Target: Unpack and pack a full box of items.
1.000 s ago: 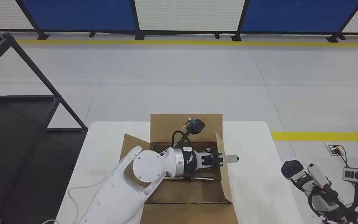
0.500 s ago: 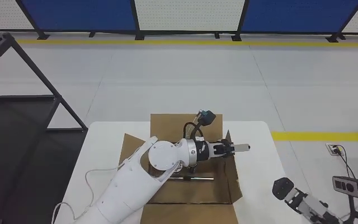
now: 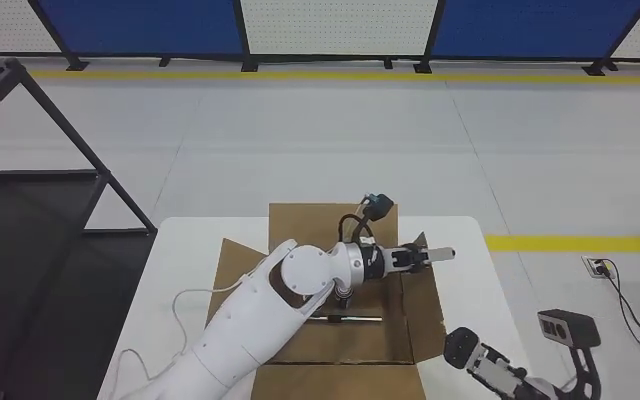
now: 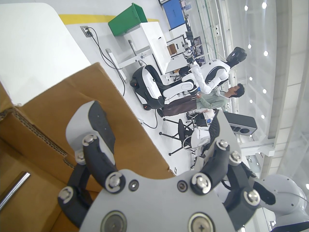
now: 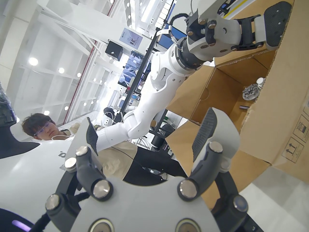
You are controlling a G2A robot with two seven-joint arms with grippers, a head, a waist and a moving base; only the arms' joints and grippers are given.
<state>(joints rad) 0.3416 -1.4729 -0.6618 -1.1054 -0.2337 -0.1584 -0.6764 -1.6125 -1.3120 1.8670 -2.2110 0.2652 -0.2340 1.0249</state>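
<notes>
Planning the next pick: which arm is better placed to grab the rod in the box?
Probably left: the left gripper is open at the box flap, near the rod; the right gripper is outside it.

Bright ceiling lamps (image 4: pixel 264 5) glare overhead; wrist views bend at edges.

Raised flap (image 3: pixel 428 310) flanking open box (image 3: pixel 350 345)

We see the box (image 3: pixel 362 345) plain cardboard brown, the table (image 3: pixel 470 300) white, the rod (image 3: pixel 348 318) silver. We catch the left gripper (image 4: pixel 155 118) in white and grey, its pads (image 4: pixel 100 121) black and stippled with tiny dots.
</notes>
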